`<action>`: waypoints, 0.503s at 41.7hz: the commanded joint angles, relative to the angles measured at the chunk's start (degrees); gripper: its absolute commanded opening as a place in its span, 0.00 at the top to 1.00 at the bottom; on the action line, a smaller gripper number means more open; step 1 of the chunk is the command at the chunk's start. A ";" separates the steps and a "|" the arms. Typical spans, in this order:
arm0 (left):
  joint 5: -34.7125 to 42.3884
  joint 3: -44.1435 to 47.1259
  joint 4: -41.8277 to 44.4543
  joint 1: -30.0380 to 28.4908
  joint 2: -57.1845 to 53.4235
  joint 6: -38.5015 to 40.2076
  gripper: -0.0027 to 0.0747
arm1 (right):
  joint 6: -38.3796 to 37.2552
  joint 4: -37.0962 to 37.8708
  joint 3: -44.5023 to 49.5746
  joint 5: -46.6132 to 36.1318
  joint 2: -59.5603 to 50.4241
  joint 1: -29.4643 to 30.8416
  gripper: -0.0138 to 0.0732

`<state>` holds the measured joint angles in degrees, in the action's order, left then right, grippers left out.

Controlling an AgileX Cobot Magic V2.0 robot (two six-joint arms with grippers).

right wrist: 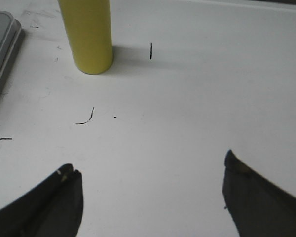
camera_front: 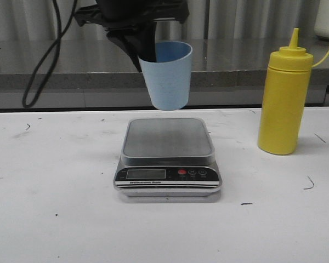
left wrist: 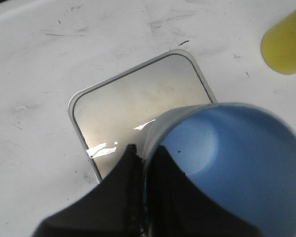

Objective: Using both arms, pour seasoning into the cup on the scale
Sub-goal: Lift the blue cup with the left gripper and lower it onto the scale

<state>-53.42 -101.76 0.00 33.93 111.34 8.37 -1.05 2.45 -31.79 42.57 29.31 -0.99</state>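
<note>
Carrying the cup [camera_front: 167,76] toward the scale [camera_front: 169,159] looks to be the step in hand: in the front view the left gripper [camera_front: 144,52] holds the light blue tumbler by its rim at upper centre of the frame, one finger inside the wall and one outside, clamped on it, with the cup hanging upright or nearly so in the air above the far edge of the grey platform and not touching it. The left wrist view agrees, showing the cup [left wrist: 227,163] at lower right with its open mouth toward the camera, the dark fingers [left wrist: 133,187] pinching the near rim, and the steel platform [left wrist: 133,113] bare beneath. By my judgement the next move calls for lowering the cup straight down so that its base lands flat near the middle of the platform, then letting go of the rim without tipping it. The seasoning [camera_front: 284,98] stands untouched at the right of the front view, well apart from the scale: a tall opaque yellow bottle with a cone nozzle and a thin strap running off to the upper right. The right gripper [right wrist: 150,192] is spread wide and holds nothing, its two dark fingertips at the lower corners of its wrist view, with the yellow bottle [right wrist: 86,34] at upper left. That arm has yet to reach and grasp it before any pouring. The cup itself is plain, matte, tapered and looks empty inside.
</note>
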 commanded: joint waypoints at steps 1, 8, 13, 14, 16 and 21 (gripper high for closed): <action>0.58 -4.24 0.71 0.45 0.07 1.39 0.99 | 0.37 0.17 -1.48 -3.97 0.62 0.25 0.16; 0.61 -5.35 0.71 0.33 3.19 1.39 0.99 | 0.37 0.17 -1.48 -3.97 0.62 0.25 0.16; 0.61 -5.35 1.24 0.26 4.22 1.39 0.99 | 0.37 0.17 -1.48 -3.97 0.62 0.25 0.16; 0.61 -5.35 1.37 0.26 4.38 1.39 0.99 | 0.37 0.17 -1.48 -3.97 0.62 0.25 0.16; 0.17 -5.35 1.49 0.26 4.49 1.39 0.99 | 0.37 0.17 -1.48 -3.97 0.62 0.25 0.16; -1.10 -5.35 1.72 0.26 5.12 1.39 0.99 | 0.37 0.17 -1.48 -3.97 0.62 0.25 0.16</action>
<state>-55.08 -105.36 1.31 34.01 119.41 9.07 -1.05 2.45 -31.79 42.57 29.31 -0.99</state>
